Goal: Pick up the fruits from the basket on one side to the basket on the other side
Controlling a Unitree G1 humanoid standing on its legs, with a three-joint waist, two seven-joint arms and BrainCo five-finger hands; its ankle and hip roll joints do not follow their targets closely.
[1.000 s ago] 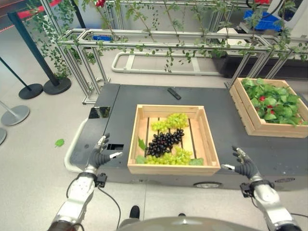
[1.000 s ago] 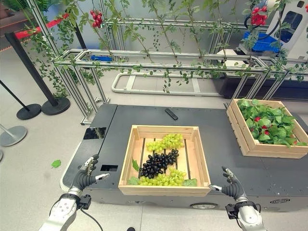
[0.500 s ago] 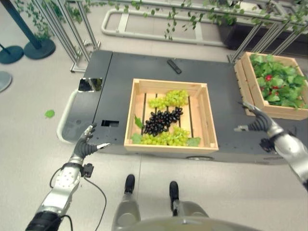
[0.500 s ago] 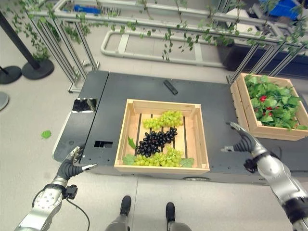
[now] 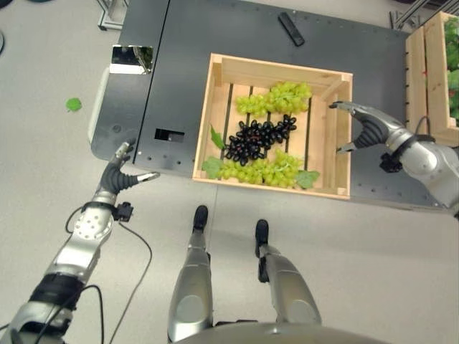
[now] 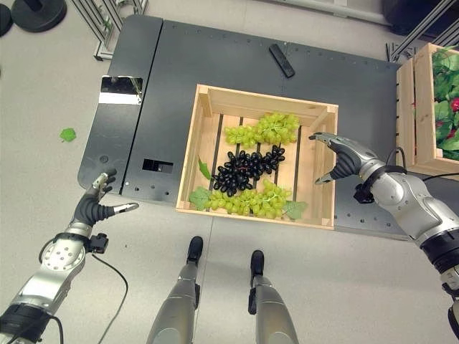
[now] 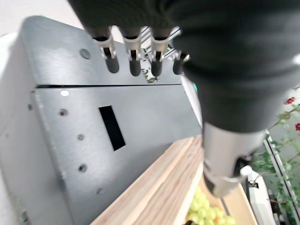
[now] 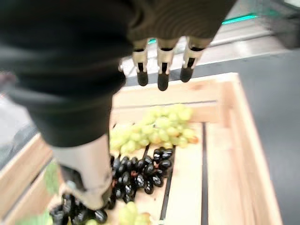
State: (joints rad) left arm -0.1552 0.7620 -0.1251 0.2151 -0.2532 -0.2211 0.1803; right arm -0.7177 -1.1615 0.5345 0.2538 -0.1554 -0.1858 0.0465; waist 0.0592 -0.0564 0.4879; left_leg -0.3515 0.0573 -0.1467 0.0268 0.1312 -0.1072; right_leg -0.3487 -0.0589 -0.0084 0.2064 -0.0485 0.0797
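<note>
right eye view looks down on my right hand (image 6: 343,159), which hangs over the right rim of the pale slatted wooden crate (image 6: 203,152) with its fingers spread and relaxed, the thumb apart from them, holding nothing. the crate sits on the dark grey metal platform (image 6: 215,61). inside it lie three bunches: a light green grape bunch (image 6: 262,130) at the far end, a black grape bunch (image 6: 245,170) in the middle, and a second green grape bunch (image 6: 247,201) along the near wall, with a few loose green leaves (image 6: 199,195) beside them. my right fingertips (image 6: 313,136) are just beside the far green bunch, apart from it. in my right wrist view the fingers (image 8: 161,70) point past the far wall, with the far green bunch and the black grapes below them, untouched.

my left hand (image 6: 93,208) hovers off the platform's near left corner, well apart from the crate, fingers loosely extended and empty.

a second wooden crate (image 6: 414,100) filled with green leaves and red fruit stands on the platform to the right. a small black bar-shaped object (image 6: 281,59) lies on the platform beyond the grape crate. one green leaf (image 6: 68,134) lies on the grey floor at the left.
</note>
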